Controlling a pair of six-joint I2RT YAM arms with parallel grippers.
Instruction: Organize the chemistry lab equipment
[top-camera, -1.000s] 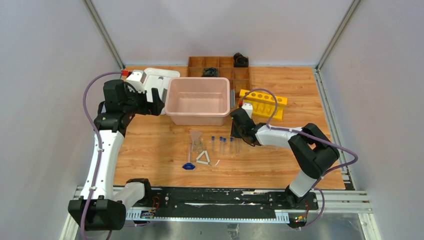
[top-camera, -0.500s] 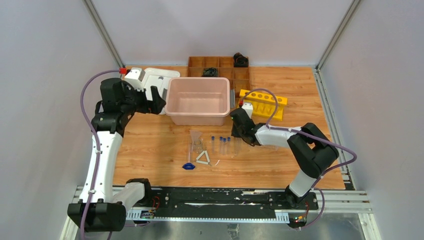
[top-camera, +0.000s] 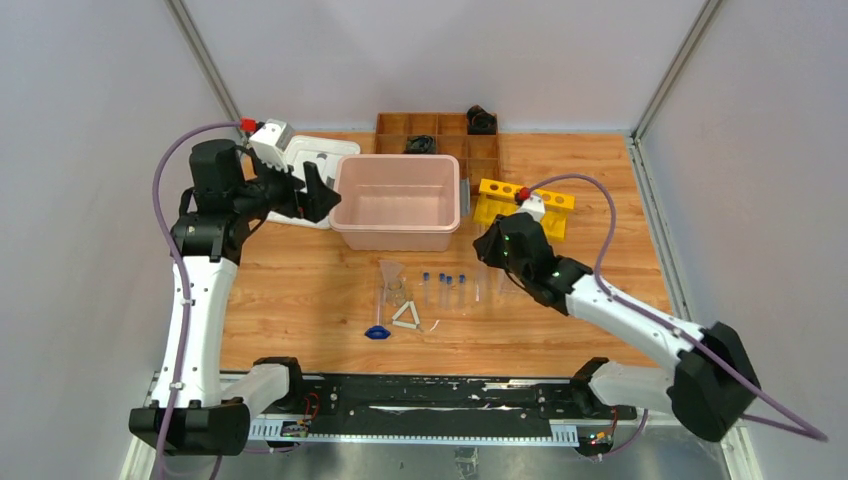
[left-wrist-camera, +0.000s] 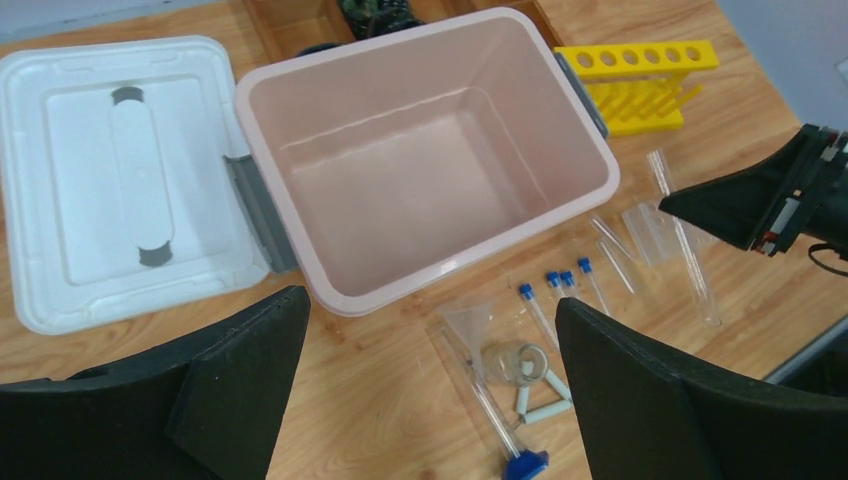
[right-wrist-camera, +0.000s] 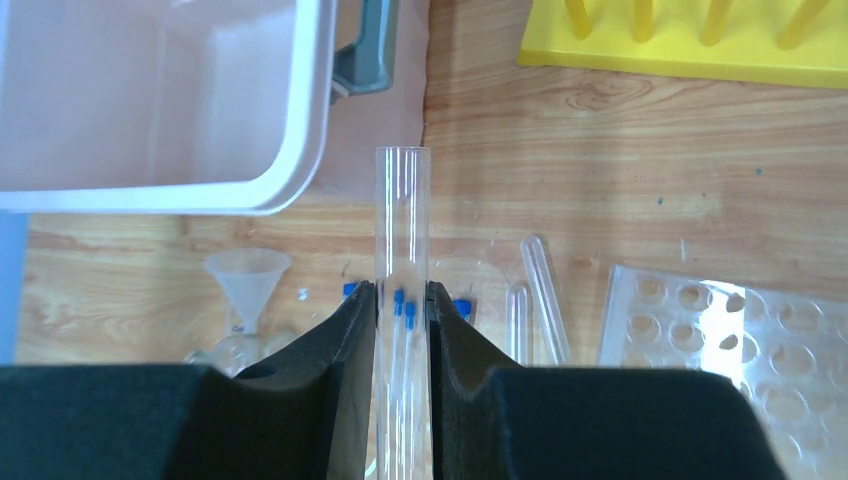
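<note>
My right gripper (right-wrist-camera: 402, 300) is shut on a clear open-ended glass tube (right-wrist-camera: 402, 215) and holds it above the table. Seen from above, it (top-camera: 497, 245) hangs between the small blue-capped tubes (top-camera: 447, 288) and the yellow rack (top-camera: 545, 200). On the wood lie the glass funnel (top-camera: 392, 272), the white triangle (top-camera: 406, 316) and a small blue piece (top-camera: 377, 332). The clear tube rack (right-wrist-camera: 730, 350) lies flat at the right, with two more clear tubes (right-wrist-camera: 535, 300) next to it. My left gripper (top-camera: 318, 195) stands wide open and empty, raised by the pink bin's left end.
An empty pink bin (top-camera: 397, 243) stands at the back middle, its white lid (top-camera: 300, 160) flat to the left. Behind it is a brown wooden compartment tray (top-camera: 440, 125) with black objects. Grey walls and metal posts close in the table on three sides.
My right jaws have closed on the clear tube and lifted it off the table, and the arm's elbow has swung out to the right. The left gripper has edged right, toward the bin.
</note>
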